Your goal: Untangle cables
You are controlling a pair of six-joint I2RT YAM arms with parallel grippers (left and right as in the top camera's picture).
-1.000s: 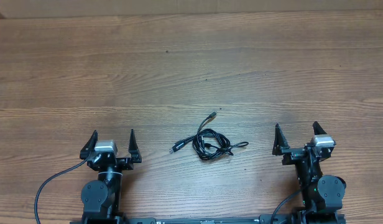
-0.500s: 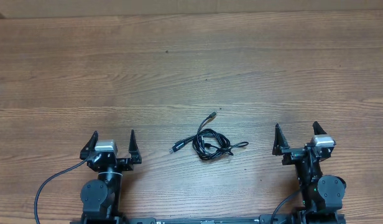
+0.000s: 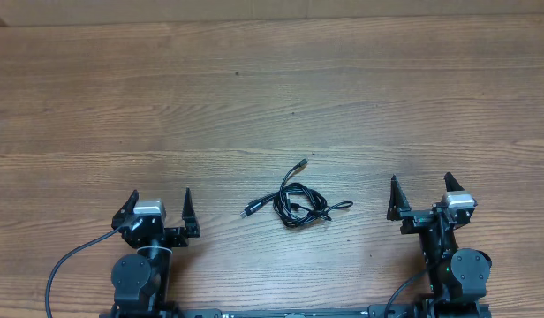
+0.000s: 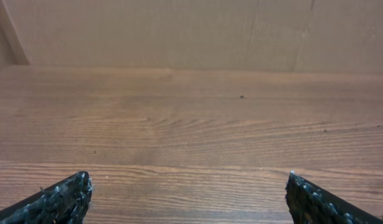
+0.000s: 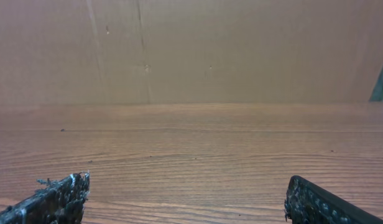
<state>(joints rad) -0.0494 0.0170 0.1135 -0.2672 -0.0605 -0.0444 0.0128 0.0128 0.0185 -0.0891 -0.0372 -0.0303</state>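
Observation:
The cables point(image 3: 298, 201) are thin black cords in a small tangled bundle of loops on the wooden table point(image 3: 272, 97), between the two arms in the overhead view. One plug end points up-right, one lies to the left, and a strand trails right. My left gripper point(image 3: 159, 195) is open and empty, left of the bundle. My right gripper point(image 3: 420, 186) is open and empty, right of it. Both wrist views show only open fingertips point(image 4: 188, 186) point(image 5: 186, 186) over bare wood; the cables are out of view there.
A brown cardboard wall point(image 5: 191, 50) stands along the table's far edge. A thin black cable point(image 3: 73, 256) curves from the left gripper down to the front edge.
The left gripper has shifted very slightly down toward the front edge. The cables and the right arm have not moved.

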